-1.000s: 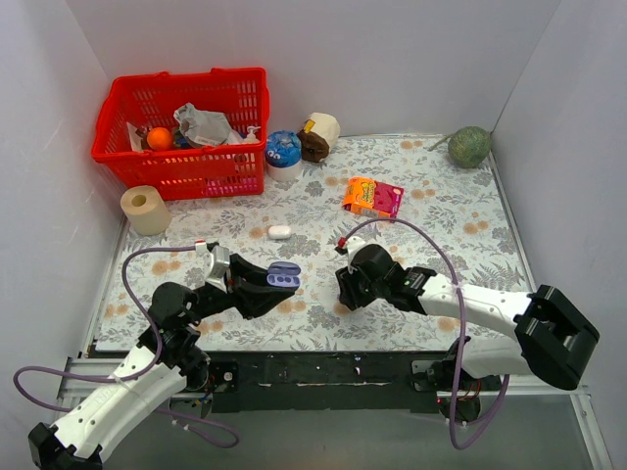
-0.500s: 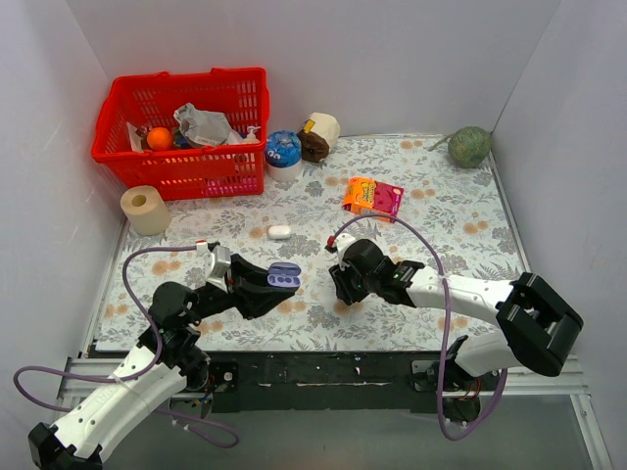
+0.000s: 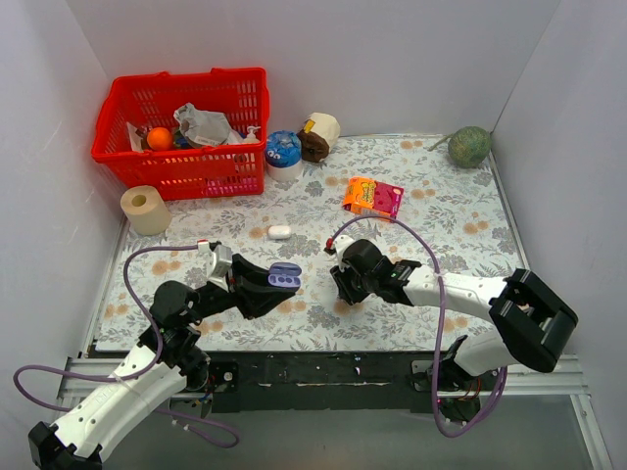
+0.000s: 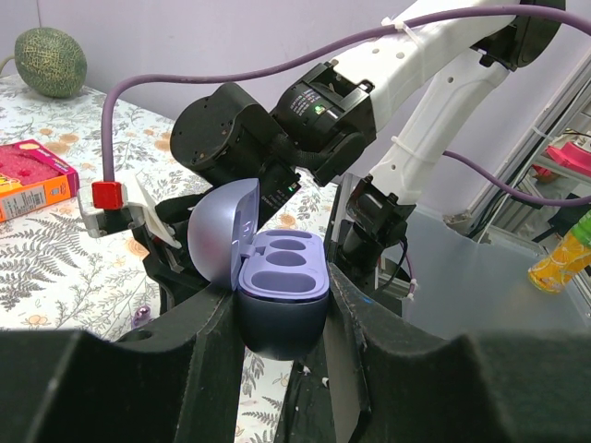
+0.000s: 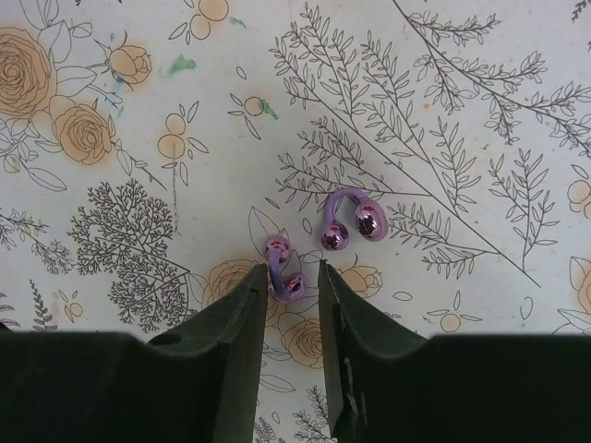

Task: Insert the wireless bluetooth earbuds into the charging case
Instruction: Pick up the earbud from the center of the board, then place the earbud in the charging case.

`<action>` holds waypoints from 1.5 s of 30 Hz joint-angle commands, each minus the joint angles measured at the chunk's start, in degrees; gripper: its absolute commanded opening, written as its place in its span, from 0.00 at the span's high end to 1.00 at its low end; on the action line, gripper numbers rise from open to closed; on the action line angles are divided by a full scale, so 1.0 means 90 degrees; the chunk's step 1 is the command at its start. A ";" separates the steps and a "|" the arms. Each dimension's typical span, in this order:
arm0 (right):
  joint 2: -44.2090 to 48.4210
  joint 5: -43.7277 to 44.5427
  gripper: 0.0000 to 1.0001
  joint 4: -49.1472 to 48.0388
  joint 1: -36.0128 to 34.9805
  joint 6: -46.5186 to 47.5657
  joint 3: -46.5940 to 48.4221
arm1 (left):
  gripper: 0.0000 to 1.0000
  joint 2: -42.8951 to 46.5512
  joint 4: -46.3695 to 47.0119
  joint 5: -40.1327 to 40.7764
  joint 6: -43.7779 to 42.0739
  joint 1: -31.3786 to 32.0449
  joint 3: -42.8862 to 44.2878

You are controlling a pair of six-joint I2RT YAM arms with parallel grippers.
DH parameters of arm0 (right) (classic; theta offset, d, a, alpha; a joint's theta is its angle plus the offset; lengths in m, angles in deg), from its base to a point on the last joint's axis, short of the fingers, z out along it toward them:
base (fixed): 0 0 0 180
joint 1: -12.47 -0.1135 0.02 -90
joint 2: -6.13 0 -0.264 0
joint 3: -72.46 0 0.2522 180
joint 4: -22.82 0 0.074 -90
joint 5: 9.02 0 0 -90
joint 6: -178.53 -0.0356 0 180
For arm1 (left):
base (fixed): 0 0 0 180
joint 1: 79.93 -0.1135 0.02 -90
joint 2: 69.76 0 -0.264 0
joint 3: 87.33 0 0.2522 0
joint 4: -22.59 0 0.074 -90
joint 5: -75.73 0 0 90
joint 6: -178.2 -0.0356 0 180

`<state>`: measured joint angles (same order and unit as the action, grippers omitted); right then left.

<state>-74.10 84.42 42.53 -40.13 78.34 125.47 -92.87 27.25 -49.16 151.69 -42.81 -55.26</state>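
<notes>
Floral table point(image 3: 441, 215) overlooked from high behind the bases, left wrist view set close behind the purple case point(image 4: 282, 286), aimed level at the right arm point(image 4: 305, 120), also seen from above, right wrist view pointed straight down, close over that table.

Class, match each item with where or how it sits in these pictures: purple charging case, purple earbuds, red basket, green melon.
Items:
1. purple charging case
2. purple earbuds
3. red basket
4. green melon

Places or states:
A. back right corner
B. lying on the floral cloth
C. held up, lid open
D. back left

Pairs: 1-C, 2-B, 3-D, 4-A
</notes>
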 commanded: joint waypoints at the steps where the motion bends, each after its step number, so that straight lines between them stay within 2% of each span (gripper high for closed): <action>1: -0.0090 -0.0128 0.66 -0.0164 0.0024 0.0117 0.0249 | 1.00 -0.0020 0.0024 0.0020 0.0007 -0.0023 -0.0032; 6: -0.0139 -0.0177 0.70 -0.0173 0.0024 0.0137 0.0239 | 1.00 -0.0068 0.0044 0.0010 0.0017 -0.0014 -0.0032; 9: -0.0129 -0.0207 0.76 -0.0164 0.0024 0.0147 0.0249 | 1.00 -0.0059 0.0044 0.0000 0.0017 -0.0023 -0.0032; 13: -0.0080 -0.0207 0.94 -0.0183 0.0024 0.0147 0.0249 | 1.00 -0.0068 0.0054 -0.0009 0.0036 -0.0014 -0.0051; 15: -0.0041 -0.0187 0.99 -0.0164 0.0024 0.0127 0.0278 | 1.00 -0.0069 0.0054 -0.0019 0.0036 -0.0023 -0.0042; 19: 0.0319 0.0008 0.99 0.0158 0.0043 0.0069 0.0444 | 1.00 -0.0039 0.0063 0.0039 0.0036 -0.0023 -0.0042; 21: 0.0904 0.0154 0.99 0.0275 0.0082 0.0078 0.0502 | 1.00 -0.0039 0.0054 0.0078 0.0046 -0.0023 -0.0032; 25: 0.2037 0.0116 0.99 0.0851 0.0112 0.0185 0.1290 | 1.00 -0.0058 0.0258 0.0322 0.0046 -0.0023 -0.0042; 27: 0.2536 -0.0254 0.99 0.1309 0.0112 0.0273 0.1740 | 1.00 -0.0262 0.0512 0.0361 -0.0081 -0.0033 -0.0013; 31: 0.2645 -0.1347 0.99 0.2412 0.0112 0.0546 0.3079 | 1.00 -0.1014 0.0912 0.0391 -0.0247 -0.0043 0.0163; 34: 0.2683 -0.2099 0.99 0.2989 0.0102 0.0683 0.3861 | 1.00 -0.1813 0.1254 0.0031 -0.0335 -0.0178 0.0426; 38: 0.2801 -0.2968 0.99 0.3439 0.0102 0.0800 0.4360 | 1.00 -0.2742 0.2344 -0.1334 0.0142 -0.0599 0.0719; 39: 0.2801 -0.3086 0.99 0.3536 0.0102 0.0830 0.4505 | 1.00 -0.2947 0.2561 -0.1985 0.0269 -0.0667 0.0797; 42: 0.2801 -0.3312 0.99 0.3868 0.0102 0.0996 0.4643 | 1.00 -0.3651 0.2827 -0.3051 0.0563 -0.0726 0.1236; 45: 0.2762 -0.3361 0.99 0.3928 0.0092 0.1084 0.4605 | 1.00 -0.4257 0.2992 -0.3602 0.0856 -0.0727 0.1617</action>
<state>-48.74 58.68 74.07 -39.14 85.84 164.87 -126.81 47.60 -68.36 155.29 -49.10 -46.04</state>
